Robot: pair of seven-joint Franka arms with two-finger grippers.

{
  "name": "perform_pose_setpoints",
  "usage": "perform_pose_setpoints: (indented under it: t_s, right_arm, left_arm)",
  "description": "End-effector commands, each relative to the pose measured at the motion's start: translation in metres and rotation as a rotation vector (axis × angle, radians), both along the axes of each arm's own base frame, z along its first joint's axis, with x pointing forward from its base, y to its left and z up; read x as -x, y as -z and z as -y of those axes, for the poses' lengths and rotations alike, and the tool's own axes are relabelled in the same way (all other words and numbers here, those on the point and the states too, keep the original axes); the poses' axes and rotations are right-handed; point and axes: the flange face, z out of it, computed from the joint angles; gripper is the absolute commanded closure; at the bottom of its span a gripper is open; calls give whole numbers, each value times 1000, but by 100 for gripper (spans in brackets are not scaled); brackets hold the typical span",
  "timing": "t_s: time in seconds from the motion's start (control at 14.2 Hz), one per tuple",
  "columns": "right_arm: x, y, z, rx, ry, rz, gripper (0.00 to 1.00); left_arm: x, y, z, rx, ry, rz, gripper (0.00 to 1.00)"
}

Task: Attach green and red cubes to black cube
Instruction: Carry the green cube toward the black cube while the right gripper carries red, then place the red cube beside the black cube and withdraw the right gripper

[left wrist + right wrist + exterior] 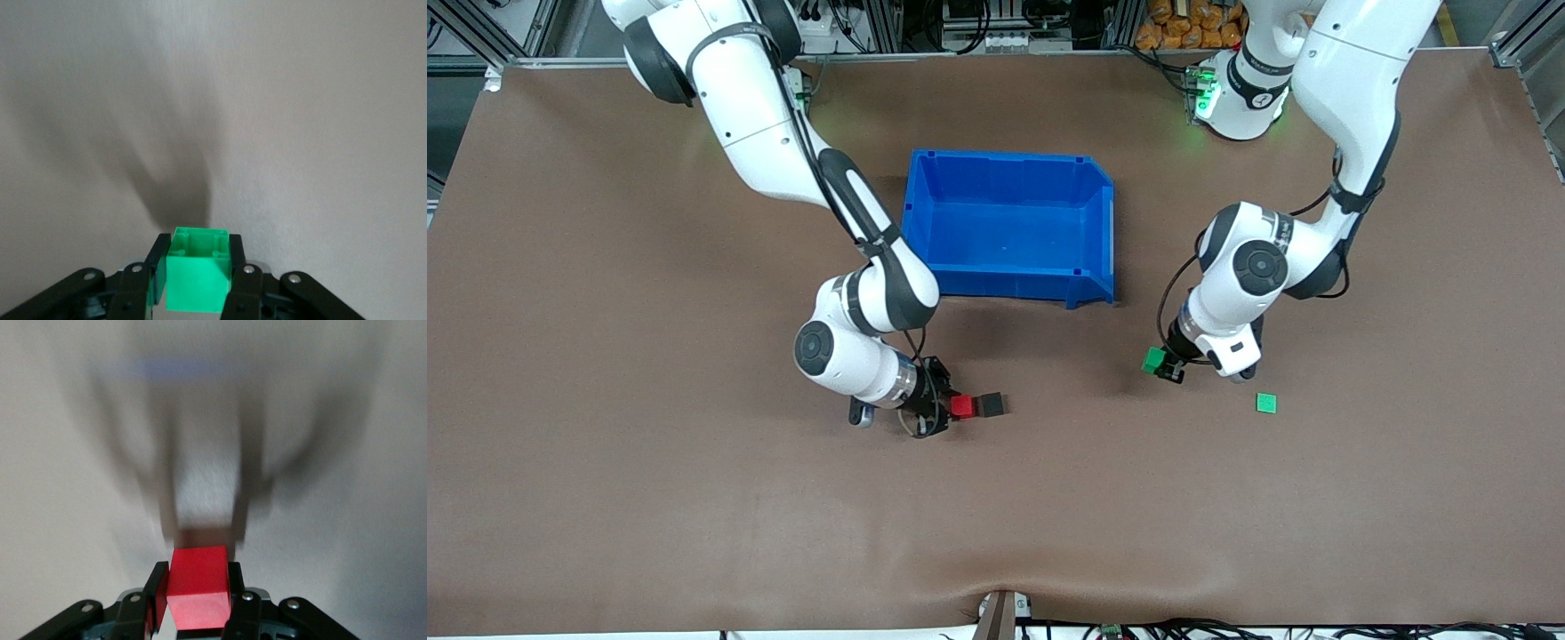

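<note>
A: While the blue bin [1009,222] sits mid-table, what's the right gripper [947,411] doing?
B: Clamped on the red cube [961,406], touching the black cube [991,404].
A: Left gripper [1169,366]?
B: Closed on the green cube [1153,359] (near a green tile [1265,403]).

Table [605,498]: flat brown, plain, no pattern.
Bin [1009,227]: solid bright blue, inside and out.
Red cube [961,406]: bright red, plain faces.
Black cube [991,404]: matte black, touching red cube.
Green cube [1153,359]: bright green, open face showing moulded ribs in left wrist view [197,280].
Flat tile [1265,403]: same bright green.
Both arms [756,133]: white shells, black joint bands and discs.
Left gripper [1165,366], right gripper [947,411]: black fingers.
Left arm base [1208,98]: green glow.
</note>
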Motion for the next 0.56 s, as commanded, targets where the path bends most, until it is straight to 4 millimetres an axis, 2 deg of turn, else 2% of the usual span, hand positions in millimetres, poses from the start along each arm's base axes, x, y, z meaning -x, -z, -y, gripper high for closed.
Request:
perform_pose_setpoints:
  t_s: [0.0,0.07,0.14,0.21,0.28,0.35,0.49]
  right_arm:
    - [6,9,-21,-4,40,12,100]
    - [6,9,-22,2,31,24,100]
    - [7,7,-25,12,6,37,65]
    - [9,7,-28,34,-27,52,1]
    - [9,3,-31,59,-59,72,0]
    - [5,-2,-24,76,-73,81,0]
    - [-13,-28,-5,100,-82,137,0]
  left_arm:
    - [-9,4,33,19,-77,-4,100]
    - [-10,5,47,29,-110,-4,100]
    - [-14,6,58,40,-146,-1,100]
    - [-16,7,71,51,-165,1,100]
    - [-16,10,81,58,-185,0,100]
    - [-19,11,87,66,-204,2,100]
    - [-23,13,108,90,-266,-1,100]
